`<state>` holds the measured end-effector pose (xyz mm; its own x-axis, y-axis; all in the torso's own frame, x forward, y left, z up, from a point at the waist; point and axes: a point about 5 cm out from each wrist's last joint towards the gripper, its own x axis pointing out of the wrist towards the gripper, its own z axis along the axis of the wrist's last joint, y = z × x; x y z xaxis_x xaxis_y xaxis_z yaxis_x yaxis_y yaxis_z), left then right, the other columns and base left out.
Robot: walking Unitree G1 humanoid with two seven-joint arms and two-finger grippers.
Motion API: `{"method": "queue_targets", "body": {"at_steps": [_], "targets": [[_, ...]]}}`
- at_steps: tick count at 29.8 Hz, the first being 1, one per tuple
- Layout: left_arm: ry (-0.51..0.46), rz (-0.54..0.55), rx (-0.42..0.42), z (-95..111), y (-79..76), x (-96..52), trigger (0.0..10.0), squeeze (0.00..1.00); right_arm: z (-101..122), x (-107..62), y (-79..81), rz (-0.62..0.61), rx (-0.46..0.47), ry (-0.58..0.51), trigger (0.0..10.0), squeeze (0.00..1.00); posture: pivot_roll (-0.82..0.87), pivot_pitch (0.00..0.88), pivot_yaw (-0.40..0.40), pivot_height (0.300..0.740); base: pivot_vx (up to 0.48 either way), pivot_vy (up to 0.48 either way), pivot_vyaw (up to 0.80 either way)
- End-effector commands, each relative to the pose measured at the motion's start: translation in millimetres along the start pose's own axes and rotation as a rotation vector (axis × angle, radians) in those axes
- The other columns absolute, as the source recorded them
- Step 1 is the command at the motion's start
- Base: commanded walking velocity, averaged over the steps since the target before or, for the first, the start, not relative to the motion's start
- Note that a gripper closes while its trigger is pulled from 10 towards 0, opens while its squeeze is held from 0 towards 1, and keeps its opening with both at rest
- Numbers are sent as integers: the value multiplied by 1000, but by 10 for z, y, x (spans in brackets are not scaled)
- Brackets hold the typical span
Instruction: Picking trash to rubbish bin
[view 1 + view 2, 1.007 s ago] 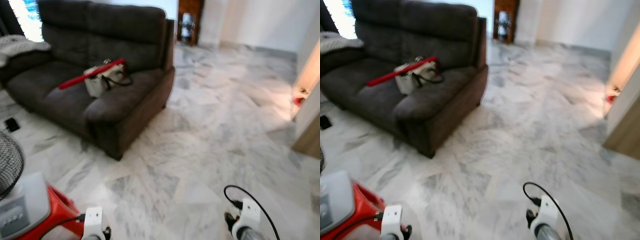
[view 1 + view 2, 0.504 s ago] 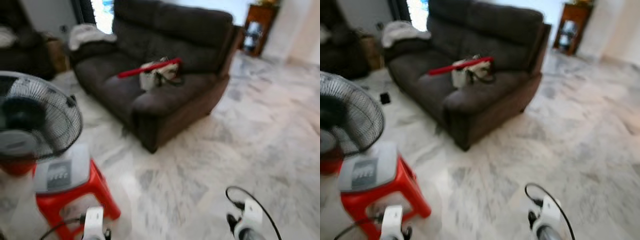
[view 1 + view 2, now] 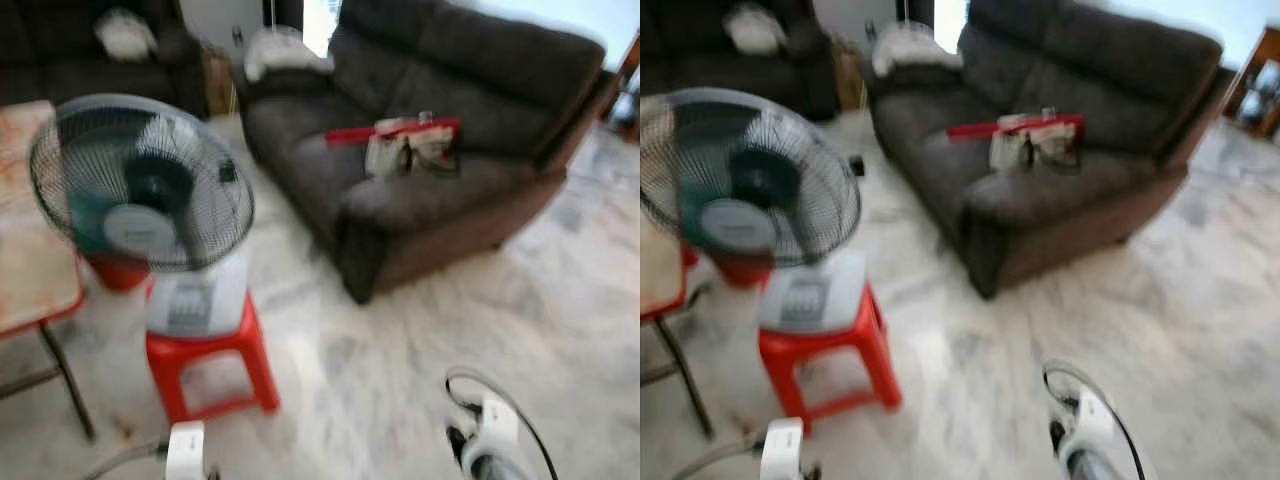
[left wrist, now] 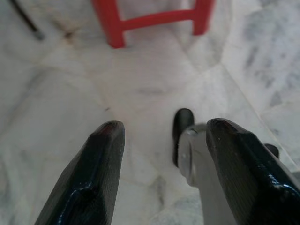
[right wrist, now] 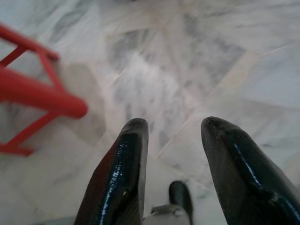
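No trash can be made out in these blurred views, but a red rubbish bin with a green top stands behind the fan. Both arms hang low, their white wrists, left (image 3: 186, 452) and right (image 3: 487, 438), at the bottom of the head views. My left gripper (image 4: 166, 126) points down at the marble floor (image 4: 140, 84), open, with nothing between its fingers. Just past it stand the legs of a red stool (image 4: 150, 18). My right gripper (image 5: 176, 124) is also open over bare marble, with that stool (image 5: 33, 89) off to one side.
A black standing fan (image 3: 140, 185) sits on the red stool (image 3: 210, 350) close ahead on my left. Beside it is a wooden table (image 3: 30, 240). A dark sofa (image 3: 420, 200) ahead on the right carries a white bag (image 3: 410, 150) and a red stick (image 3: 390, 130).
The camera has swung left: the sofa has slid to the right of the picture, and the fan, stool and table have come into view. Both arms hang as before.
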<state>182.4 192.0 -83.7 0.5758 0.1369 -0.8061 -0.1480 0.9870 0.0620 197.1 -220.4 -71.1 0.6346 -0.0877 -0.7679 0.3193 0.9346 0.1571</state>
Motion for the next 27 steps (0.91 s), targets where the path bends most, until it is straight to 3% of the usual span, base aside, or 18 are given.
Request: {"method": "queue_targets", "body": {"at_steps": [1,27], "targets": [[13,-7,14,-10,-18,1,10000,0,6,-4,-27,-8,2,-3,10000,0,-38,0,-5,740,0,0,800],[13,6,-24,-3,-51,2,10000,0,102,10,-30,-7,-38,-11,10000,0,-16,0,-39,740,0,0,800]]}}
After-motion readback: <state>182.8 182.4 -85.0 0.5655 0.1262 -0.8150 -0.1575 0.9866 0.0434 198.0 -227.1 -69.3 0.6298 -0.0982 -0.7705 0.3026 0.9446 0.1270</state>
